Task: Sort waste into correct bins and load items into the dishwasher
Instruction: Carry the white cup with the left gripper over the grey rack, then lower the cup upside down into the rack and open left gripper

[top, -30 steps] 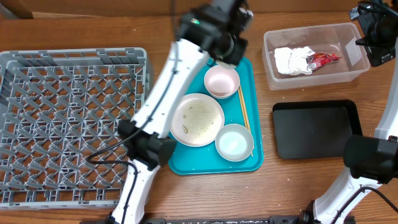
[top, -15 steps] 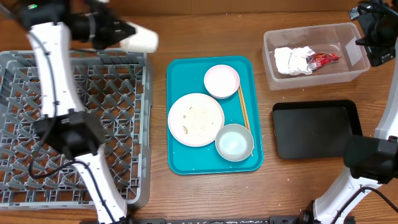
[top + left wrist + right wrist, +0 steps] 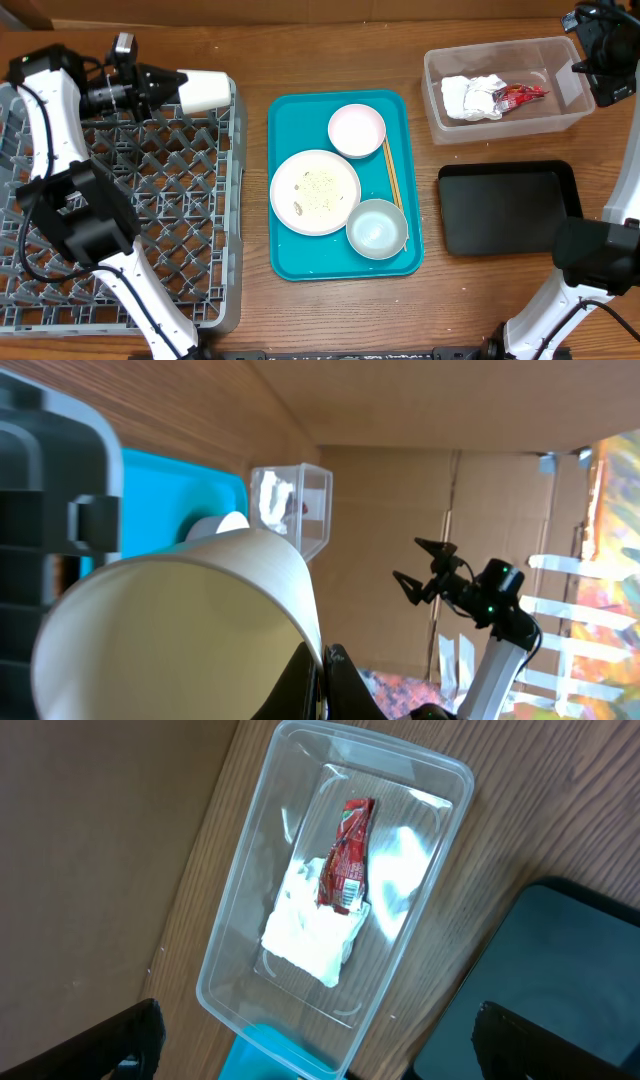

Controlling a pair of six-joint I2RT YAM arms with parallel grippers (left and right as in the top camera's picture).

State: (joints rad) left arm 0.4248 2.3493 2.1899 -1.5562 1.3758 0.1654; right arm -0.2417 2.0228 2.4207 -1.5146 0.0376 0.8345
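Note:
My left gripper (image 3: 168, 89) is shut on the rim of the small white cup (image 3: 205, 91), which lies on its side over the far right corner of the grey dishwasher rack (image 3: 110, 220). In the left wrist view the cup (image 3: 180, 620) fills the foreground, with its wall pinched between the fingers (image 3: 345, 685). My right gripper (image 3: 597, 60) hangs open above the clear tub (image 3: 432, 70), holding nothing. The napkin (image 3: 305, 935) and red wrapper (image 3: 347, 855) lie in that tub. On the teal tray, the plate (image 3: 317, 191) carries crumbs.
The teal tray (image 3: 290, 260) also holds a pinkish saucer (image 3: 357, 130), a pale bowl (image 3: 377, 228) and chopsticks (image 3: 392, 175). A black tray (image 3: 508, 207) sits in front of the clear tub. Both arm bases stand at the near table edge.
The left arm has swung from the teal tray over to the rack's far right corner, carrying the cup, and now holds it lower there. The right arm has not moved.

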